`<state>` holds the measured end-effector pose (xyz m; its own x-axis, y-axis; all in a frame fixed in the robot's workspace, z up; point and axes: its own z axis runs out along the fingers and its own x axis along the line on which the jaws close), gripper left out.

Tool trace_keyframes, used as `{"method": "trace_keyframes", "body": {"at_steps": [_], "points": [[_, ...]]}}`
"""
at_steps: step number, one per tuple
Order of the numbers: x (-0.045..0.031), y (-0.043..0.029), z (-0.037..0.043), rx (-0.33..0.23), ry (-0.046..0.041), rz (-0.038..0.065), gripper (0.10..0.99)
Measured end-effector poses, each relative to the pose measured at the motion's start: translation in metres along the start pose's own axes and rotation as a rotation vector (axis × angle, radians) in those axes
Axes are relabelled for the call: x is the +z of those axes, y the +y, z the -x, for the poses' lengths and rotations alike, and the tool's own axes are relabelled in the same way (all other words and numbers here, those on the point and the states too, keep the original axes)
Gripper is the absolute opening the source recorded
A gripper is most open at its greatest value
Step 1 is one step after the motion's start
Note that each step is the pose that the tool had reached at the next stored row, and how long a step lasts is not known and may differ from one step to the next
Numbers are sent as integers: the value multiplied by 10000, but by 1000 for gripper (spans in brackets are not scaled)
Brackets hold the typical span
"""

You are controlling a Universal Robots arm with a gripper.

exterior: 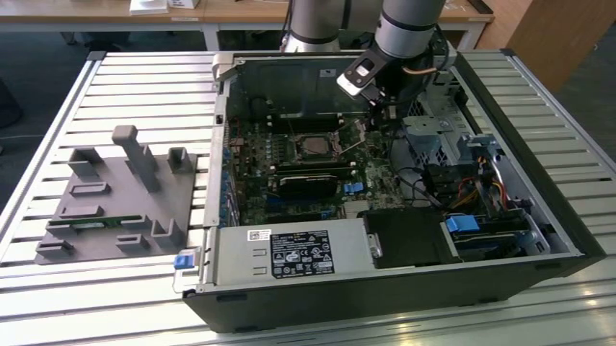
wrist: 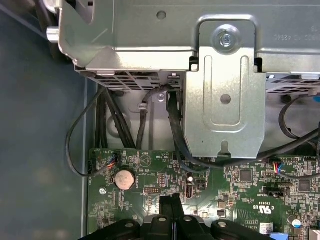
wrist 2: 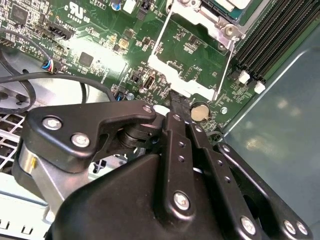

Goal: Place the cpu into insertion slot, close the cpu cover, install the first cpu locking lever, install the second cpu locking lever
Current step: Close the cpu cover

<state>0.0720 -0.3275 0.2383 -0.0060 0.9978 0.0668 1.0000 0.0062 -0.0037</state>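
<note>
In the exterior view the cpu (exterior: 314, 148) lies as a grey square in the insertion slot (exterior: 314, 135) on the green board. The cpu cover (wrist 2: 192, 87), a silver frame with a large window, stands swung open from the slot, and the board shows through it. My gripper (wrist 2: 178, 102) is at the cover's free edge, fingers shut together on that edge. In the exterior view the gripper (exterior: 381, 119) hangs inside the case on the exterior view's right of the slot. In the first wrist view the black fingers (wrist: 167, 205) meet with only a thin seam between them.
Black memory slots (wrist 2: 270, 45) run beside the socket. A coin battery (wrist 2: 200, 112) sits close to the fingertips. A metal drive bracket (wrist: 225, 100) and black cables (wrist: 175, 130) stand just past the board. A grey fixture block (exterior: 115, 194) lies outside the case.
</note>
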Motion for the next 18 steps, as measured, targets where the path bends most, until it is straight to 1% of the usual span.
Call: {"method": "trace_keyframes", "body": {"at_steps": [8, 18], "points": [[0, -85, 0, 0, 0, 0, 106], [1, -171, -1, 0, 1, 0, 106]]}}
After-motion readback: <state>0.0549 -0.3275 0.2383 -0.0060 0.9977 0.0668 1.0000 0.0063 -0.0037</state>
